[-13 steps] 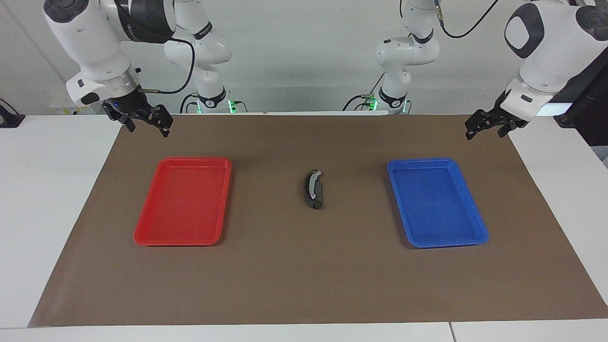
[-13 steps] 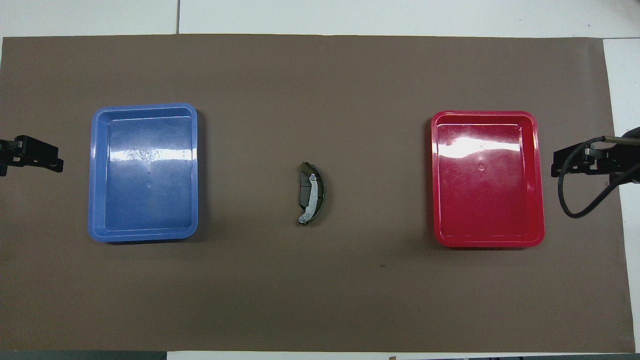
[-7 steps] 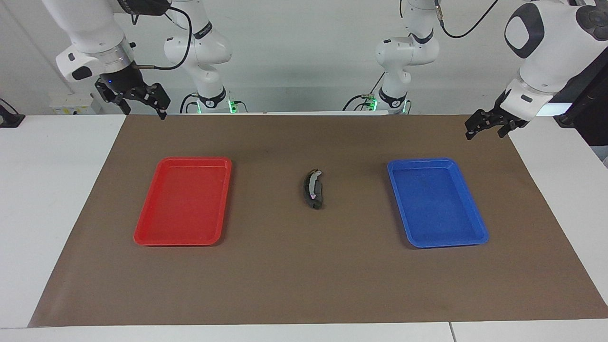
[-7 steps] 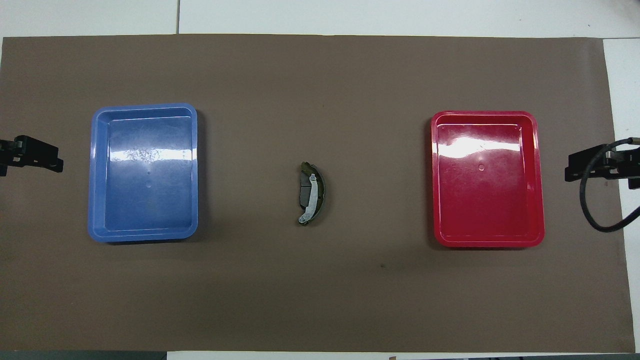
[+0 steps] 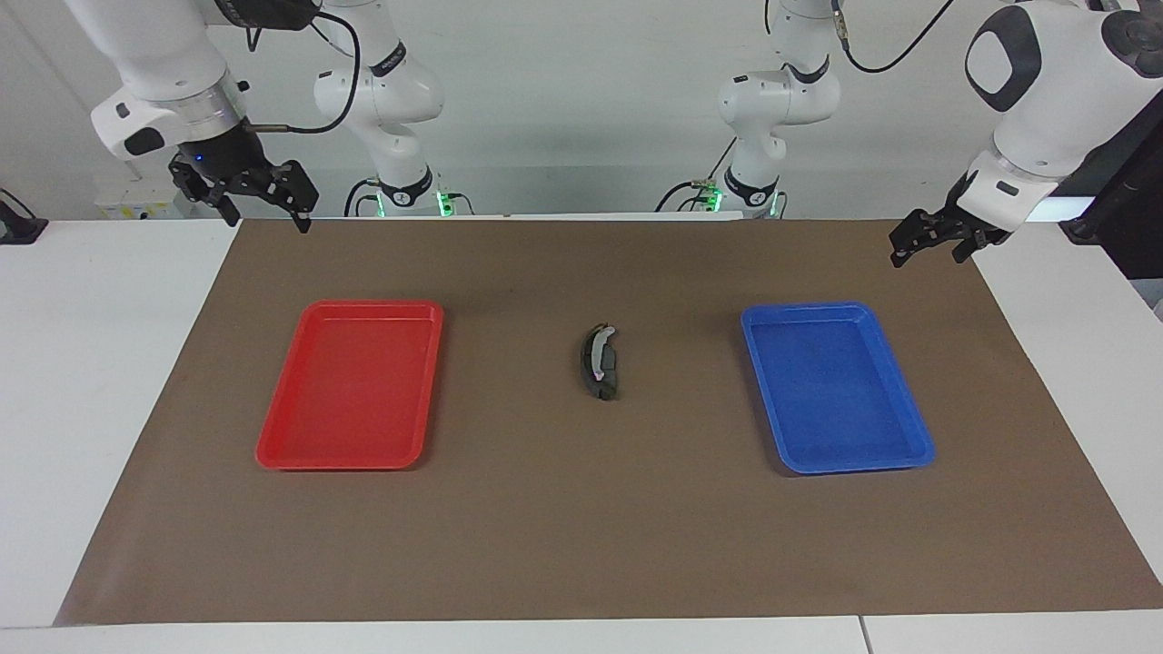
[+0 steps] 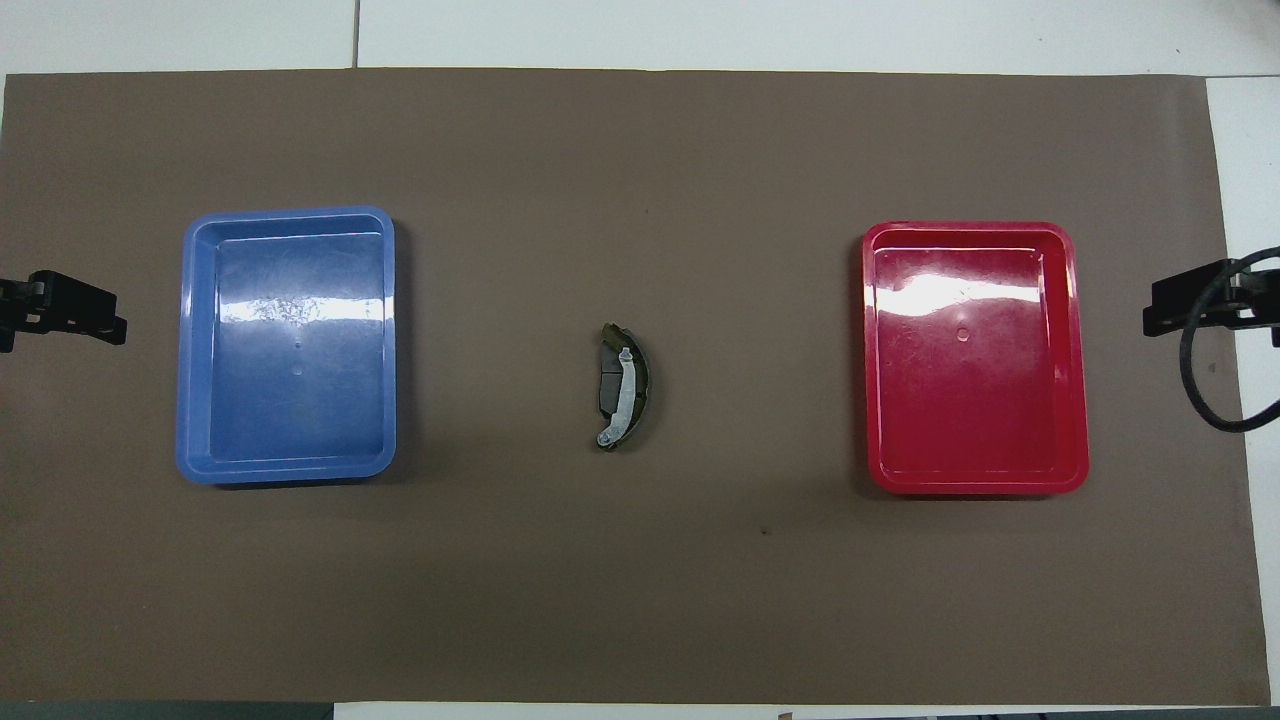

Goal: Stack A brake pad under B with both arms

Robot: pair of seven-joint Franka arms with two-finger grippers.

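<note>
B, the long black crescent with a silver-white strip, lies on top of the A brake pad, the short dark-grey pad, in the middle of the brown mat. Both show in the overhead view, B over the A brake pad, which peeks out on the blue tray's side. My right gripper is open and empty, raised over the mat's edge nearest the robots, at the right arm's end. My left gripper is open and empty, waiting over the mat's edge at the left arm's end.
A red tray lies on the mat toward the right arm's end and a blue tray toward the left arm's end; neither holds anything. The brown mat covers most of the white table.
My right gripper has risen and drawn back from near the red tray toward its own end of the table. The left gripper and the stacked pieces have not moved.
</note>
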